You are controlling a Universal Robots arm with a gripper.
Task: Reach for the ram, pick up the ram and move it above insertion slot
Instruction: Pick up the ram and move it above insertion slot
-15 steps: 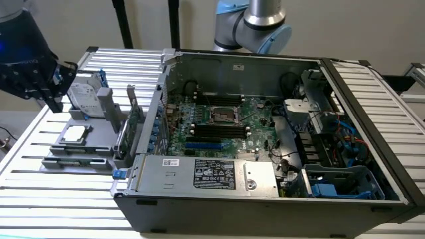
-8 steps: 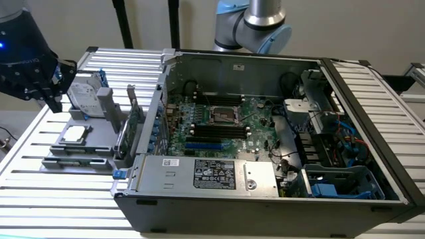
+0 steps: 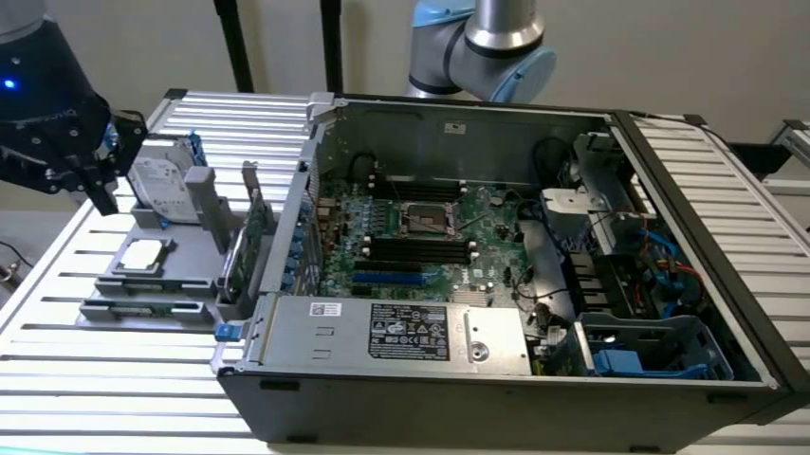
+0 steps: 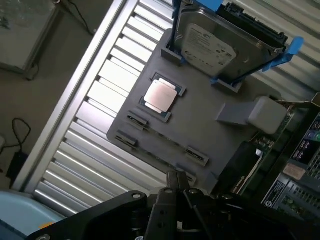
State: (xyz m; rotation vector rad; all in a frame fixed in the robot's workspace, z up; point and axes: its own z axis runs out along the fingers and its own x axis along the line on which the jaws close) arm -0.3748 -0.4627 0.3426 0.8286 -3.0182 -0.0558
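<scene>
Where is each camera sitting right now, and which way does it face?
Exterior view: raised, off the arm, looking down into the open computer case; the arm shows behind the case and the gripper at the exterior view's left.
Wrist view: on the wrist, looking down past the gripper onto the gray tray.
Shared: tray, hard drive, processor chip.

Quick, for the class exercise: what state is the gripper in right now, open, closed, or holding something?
Gripper: open or closed cannot be told; it hangs over the tray, next to the hard drive.
</scene>
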